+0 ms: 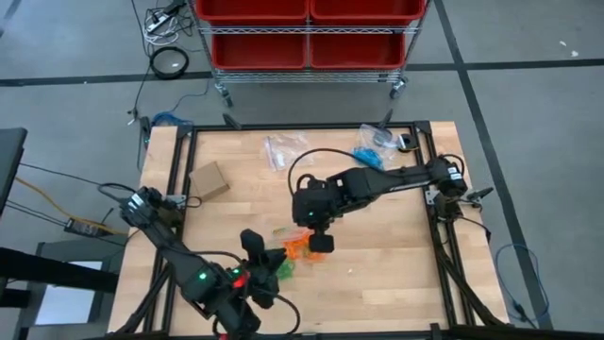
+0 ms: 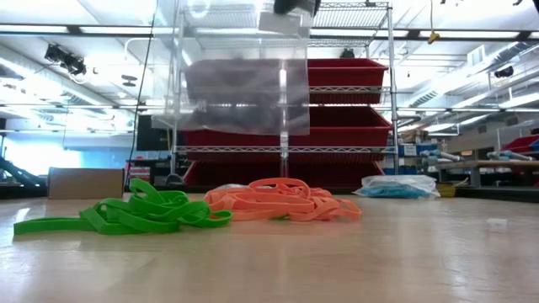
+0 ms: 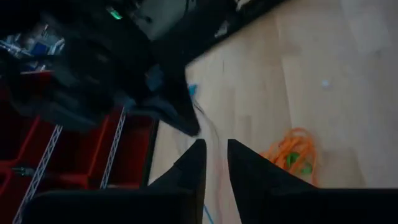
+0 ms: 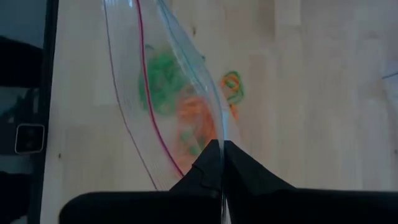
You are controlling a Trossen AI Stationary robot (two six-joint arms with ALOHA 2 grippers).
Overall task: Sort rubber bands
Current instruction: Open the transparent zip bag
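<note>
Green rubber bands [image 2: 143, 215] and orange rubber bands [image 2: 282, 202] lie in two loose heaps on the wooden table [image 1: 396, 274], orange [image 1: 297, 247] beside green [image 1: 284, 269]. Above them hangs a clear zip bag [image 2: 244, 93], with my right gripper [image 4: 222, 149] shut on it. The heaps show through the bag in the right wrist view. My left gripper [image 3: 216, 155] stands beside the bag toward the table's left [image 1: 253, 244], its fingers a narrow gap apart. My right gripper pinches the clear bag's upper edge [image 4: 219, 134] between its two shut fingers, coming from above and slanting down. The bag hangs below the fingers, its lower end [image 2: 244, 130] clear of the table and of the heaps. My left gripper: a thin line like the bag's edge [image 3: 206, 124] runs toward the gap between its fingers; I cannot tell whether it touches.
A cardboard box [image 1: 209, 179] sits at the far left. More clear bags [image 1: 283, 151] and a bag with blue bands [image 1: 376, 153] lie at the far edge. A wire rack with red bins [image 1: 307, 38] stands behind the table. Bare wood lies to the near right.
</note>
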